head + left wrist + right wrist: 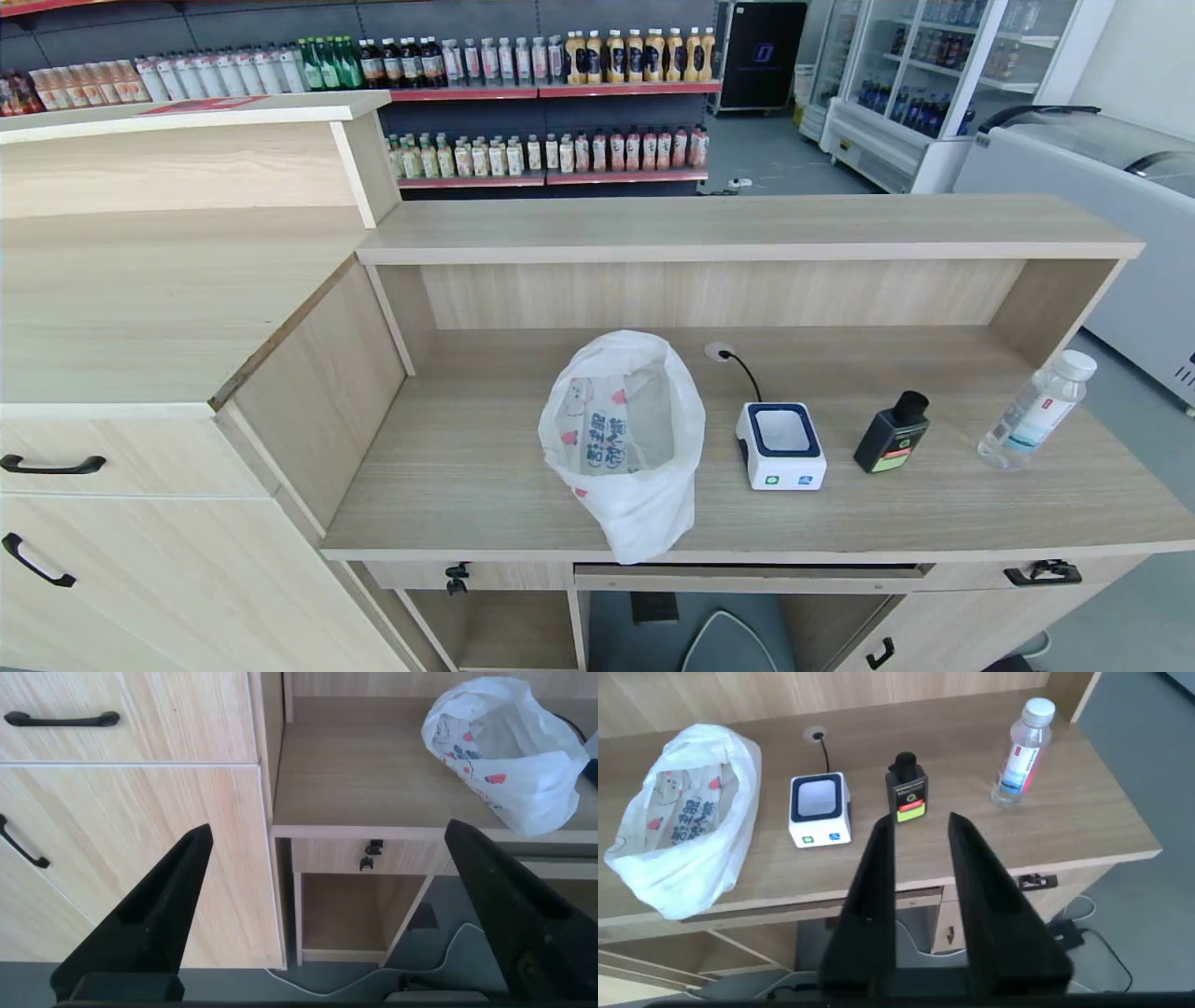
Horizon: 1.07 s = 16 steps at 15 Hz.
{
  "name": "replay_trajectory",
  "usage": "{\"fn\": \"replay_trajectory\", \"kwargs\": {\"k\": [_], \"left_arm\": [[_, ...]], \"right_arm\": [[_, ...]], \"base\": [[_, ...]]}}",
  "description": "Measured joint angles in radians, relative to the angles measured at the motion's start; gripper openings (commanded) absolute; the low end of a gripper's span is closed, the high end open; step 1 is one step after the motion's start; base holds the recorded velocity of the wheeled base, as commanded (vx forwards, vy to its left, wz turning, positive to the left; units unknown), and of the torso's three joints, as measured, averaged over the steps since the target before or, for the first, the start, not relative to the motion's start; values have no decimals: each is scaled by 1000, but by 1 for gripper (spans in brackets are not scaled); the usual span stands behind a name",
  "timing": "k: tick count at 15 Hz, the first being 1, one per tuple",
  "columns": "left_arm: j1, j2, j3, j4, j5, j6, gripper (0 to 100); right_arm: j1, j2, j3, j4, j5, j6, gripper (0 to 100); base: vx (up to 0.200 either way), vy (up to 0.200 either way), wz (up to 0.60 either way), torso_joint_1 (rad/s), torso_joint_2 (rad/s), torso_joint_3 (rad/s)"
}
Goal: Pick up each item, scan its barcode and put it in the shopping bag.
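Observation:
A white plastic shopping bag (621, 439) stands open on the wooden counter (467, 485). To its right sit a white barcode scanner (780, 445), a small dark bottle with a black cap (892, 434) and a clear water bottle (1036, 411). My left gripper (329, 833) hangs above counter height, left of the bag (505, 747), its fingers spread wide and empty. My right gripper (920, 826) hovers in front of the counter edge, near the dark bottle (906, 791), with a narrow gap between its fingers and nothing held. The scanner (819, 810), bag (682, 821) and water bottle (1022, 751) lie beyond it.
A raised shelf (747, 229) runs along the counter's back, with side walls at both ends. A taller cabinet (140, 308) with black drawer handles (61, 719) stands to the left. The scanner's cable (742, 369) runs to a hole in the counter.

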Motion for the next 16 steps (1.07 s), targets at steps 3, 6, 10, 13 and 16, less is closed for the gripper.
{"fn": "replay_trajectory", "kwargs": {"k": [3, 6, 10, 13, 16], "left_arm": [[0, 0, 0, 0, 0, 0, 100], [0, 0, 0, 0, 0, 0, 100], [0, 0, 0, 0, 0, 0, 100], [0, 0, 0, 0, 0, 0, 100], [0, 0, 0, 0, 0, 0, 100]], "right_arm": [[-42, 367, -46, -214, 68, -68, 100], [-106, 702, -130, -362, 139, -187, 100], [-254, 1051, -288, -434, 314, -545, 100], [-309, 1209, -373, -443, 376, -624, 100], [-319, 1319, -447, -445, 428, -652, 100]], "base": [[0, 0, 0, 0, 0, 0], [0, 0, 0, 0, 0, 0], [0, 0, 0, 0, 0, 0], [0, 0, 0, 0, 0, 0], [0, 0, 0, 0, 0, 0]]}}
